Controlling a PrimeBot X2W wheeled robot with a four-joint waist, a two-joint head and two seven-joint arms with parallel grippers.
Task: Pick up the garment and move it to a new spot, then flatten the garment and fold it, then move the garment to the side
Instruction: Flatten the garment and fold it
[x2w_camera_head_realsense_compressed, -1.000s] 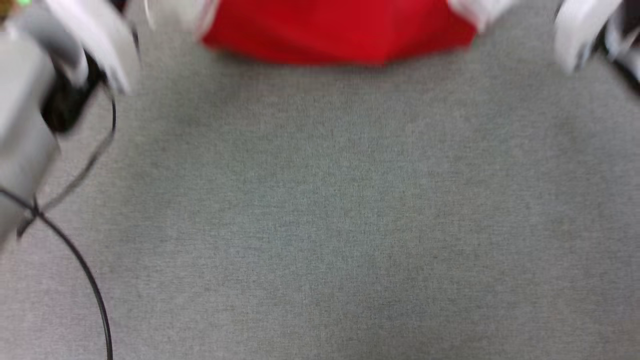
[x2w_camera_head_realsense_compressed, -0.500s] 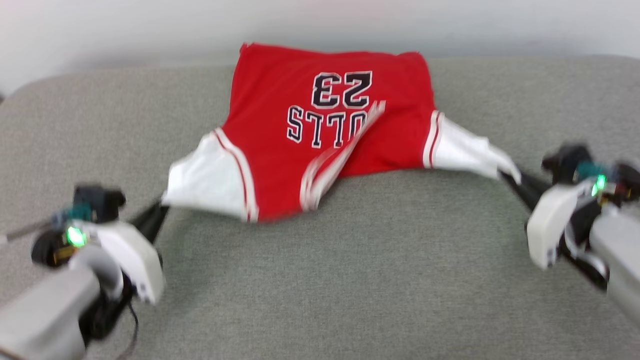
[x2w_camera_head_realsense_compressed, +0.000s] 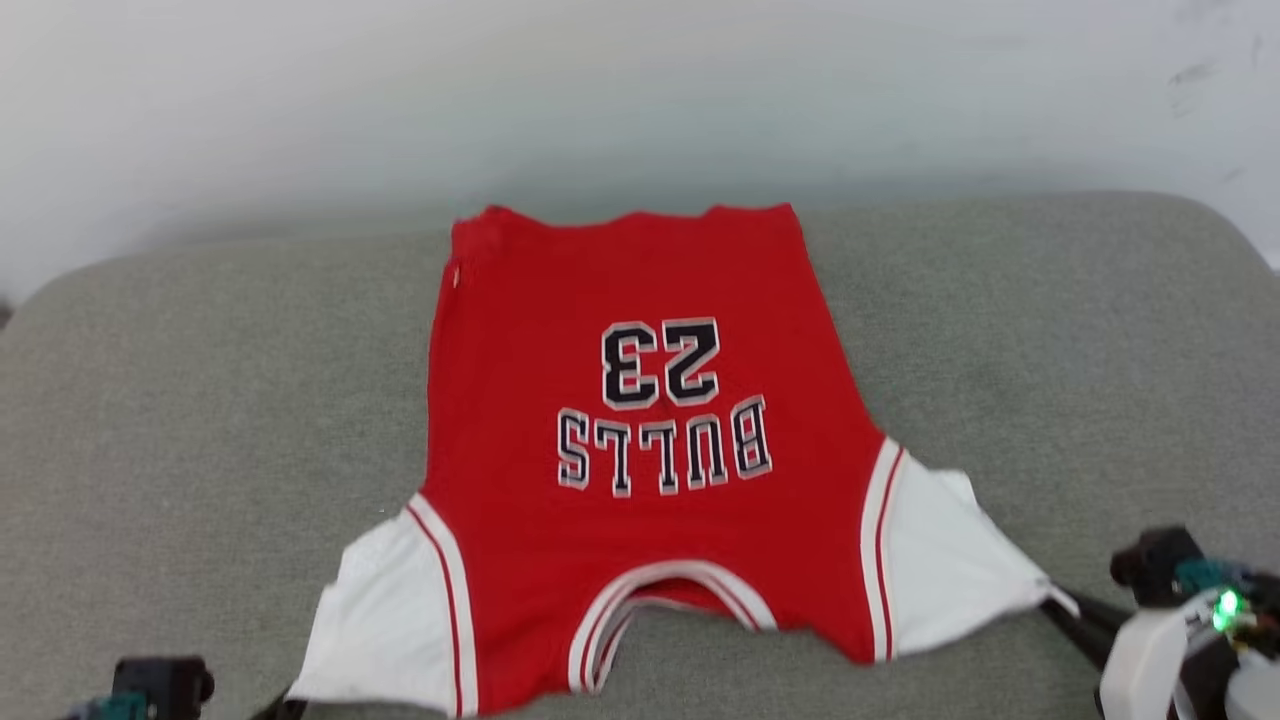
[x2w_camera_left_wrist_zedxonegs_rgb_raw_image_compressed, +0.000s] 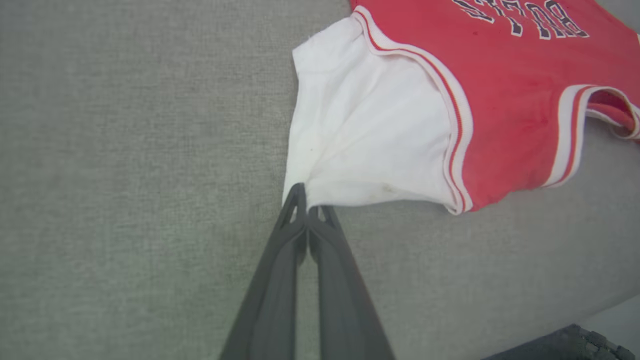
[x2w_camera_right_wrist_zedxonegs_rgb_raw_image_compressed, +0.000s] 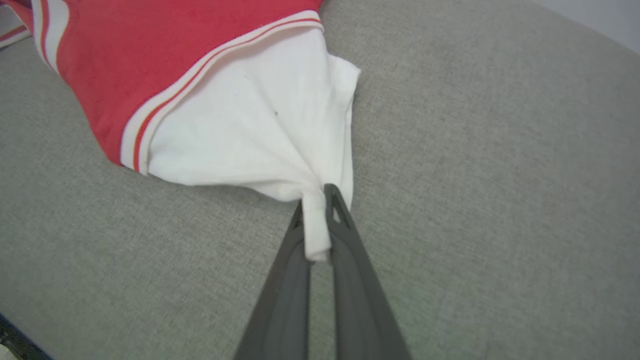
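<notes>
The garment (x2w_camera_head_realsense_compressed: 640, 400) lies spread on the grey surface, print side up, its "BULLS 23" lettering upside down to me and its striped neckline nearest me. My left gripper (x2w_camera_left_wrist_zedxonegs_rgb_raw_image_compressed: 306, 202) is shut on the bottom corner of one white sleeve (x2w_camera_left_wrist_zedxonegs_rgb_raw_image_compressed: 365, 135), its dark fingers low on the cloth; in the head view it sits at the bottom left edge (x2w_camera_head_realsense_compressed: 283, 706). My right gripper (x2w_camera_right_wrist_zedxonegs_rgb_raw_image_compressed: 317, 207) is shut on a pinched tuft of the other white sleeve (x2w_camera_right_wrist_zedxonegs_rgb_raw_image_compressed: 240, 130), at the lower right in the head view (x2w_camera_head_realsense_compressed: 1052, 598). Both sleeves are pulled outward.
The grey fabric-covered surface (x2w_camera_head_realsense_compressed: 200, 400) has rounded far corners and a pale wall (x2w_camera_head_realsense_compressed: 640, 100) behind it. In the left wrist view the surface's edge and a dark floor mat (x2w_camera_left_wrist_zedxonegs_rgb_raw_image_compressed: 575, 345) show at the bottom right. Bare grey cloth lies on both sides of the garment.
The head camera has tilted, shifting the whole picture. The garment, rumpled with its neckline twisted half a second ago, now lies flat and stretched. Both grippers keep hold of the sleeves.
</notes>
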